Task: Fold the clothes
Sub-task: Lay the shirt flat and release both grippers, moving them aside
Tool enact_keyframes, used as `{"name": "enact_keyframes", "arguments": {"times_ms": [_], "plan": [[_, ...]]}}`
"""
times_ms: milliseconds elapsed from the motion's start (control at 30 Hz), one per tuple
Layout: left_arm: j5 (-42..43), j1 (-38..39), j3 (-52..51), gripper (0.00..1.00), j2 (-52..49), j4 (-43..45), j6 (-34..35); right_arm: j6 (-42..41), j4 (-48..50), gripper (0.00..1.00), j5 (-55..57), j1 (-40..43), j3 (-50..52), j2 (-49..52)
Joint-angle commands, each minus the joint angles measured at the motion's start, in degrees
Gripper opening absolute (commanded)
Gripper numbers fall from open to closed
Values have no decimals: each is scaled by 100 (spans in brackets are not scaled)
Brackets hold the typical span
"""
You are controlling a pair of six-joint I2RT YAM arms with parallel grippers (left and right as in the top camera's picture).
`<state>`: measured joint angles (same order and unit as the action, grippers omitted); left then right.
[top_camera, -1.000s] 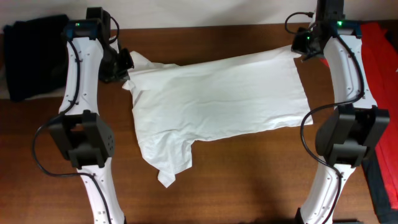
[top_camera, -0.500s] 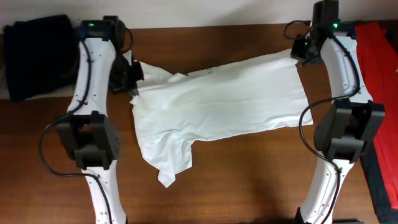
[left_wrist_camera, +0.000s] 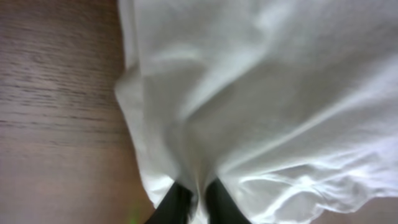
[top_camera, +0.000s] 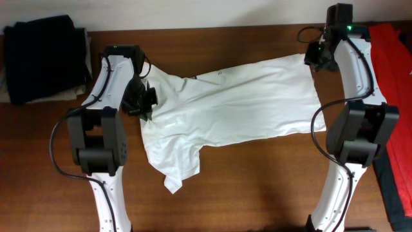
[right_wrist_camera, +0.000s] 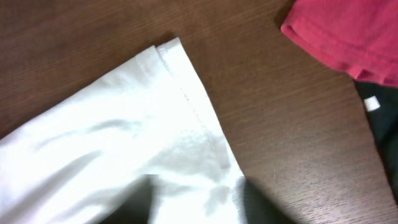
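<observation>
Overhead: your T-shirt (top_camera: 232, 106) lies spread mid-bench (top_camera: 257, 187), toward the far edge. It shows no chest print. The left end effector (top_camera: 144, 103) bunches the left side, so pulling could drag creases in.

Left wrist: it is clamped on a thin pinch of cloth, which might slip free.

Right wrist: the right end effector (right_wrist_camera: 202, 202) blurs over the hem, and it is about half open. Watch the nearby red garment (right_wrist_camera: 336, 31). The white tag (right_wrist_camera: 371, 104) shows nothing legible.

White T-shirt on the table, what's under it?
Around the white T-shirt only the wooden table shows; anything beneath the cloth is covered.
</observation>
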<state>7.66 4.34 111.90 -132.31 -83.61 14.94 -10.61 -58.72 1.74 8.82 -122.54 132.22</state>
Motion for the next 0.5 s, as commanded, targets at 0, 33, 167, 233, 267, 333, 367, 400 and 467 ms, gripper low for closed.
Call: {"name": "enact_keyframes", "arguments": {"times_ms": [0, 33, 167, 233, 267, 333, 367, 400, 467], "plan": [[-455, -57, -42, 71, 181, 50, -46, -9, -72, 73, 155, 31, -46, 66], [-549, -109, -37, 71, 184, 46, -46, -9, -107, 76, 153, 31, -46, 66], [-551, -385, 313, 72, 192, -140, -44, -9, -192, 81, 144, 31, -48, 63], [-551, -413, 472, 59, 201, 37, -46, -9, -179, 80, -55, 20, -48, 63], [-455, -367, 472, 39, 201, 238, -46, -9, -177, 73, -197, 15, -48, 66], [-339, -273, 466, 26, 195, 426, -46, -11, -164, 50, -262, 13, -46, 79], [-341, -184, 461, 15, 195, 560, -46, -11, -155, 34, -262, 15, -46, 105], [-339, -94, 457, 3, 195, 713, -46, -11, -151, 15, -262, 15, -46, 179], [-358, 59, 369, 1, 195, 1051, -74, -13, -151, 4, -267, 13, -46, 380]]}}
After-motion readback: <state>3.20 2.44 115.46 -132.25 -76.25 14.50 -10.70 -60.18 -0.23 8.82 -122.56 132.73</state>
